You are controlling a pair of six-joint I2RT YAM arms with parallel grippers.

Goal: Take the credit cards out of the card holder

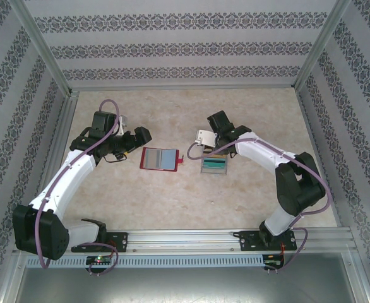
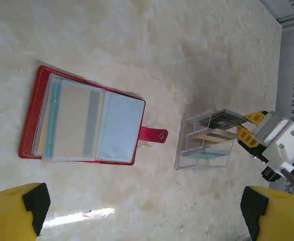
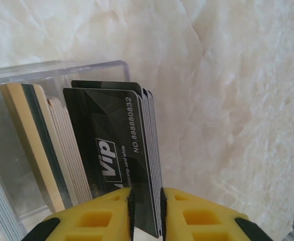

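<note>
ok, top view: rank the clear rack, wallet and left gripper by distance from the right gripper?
From the right gripper:
1. rack, directly at its fingertips, right of centre.
2. wallet, lying open mid-table, off to its left.
3. left gripper, just past the wallet's left edge.

Black card [image 3: 117, 150] — bottom edge hidden behind right end effector [image 3: 146, 211].
</note>
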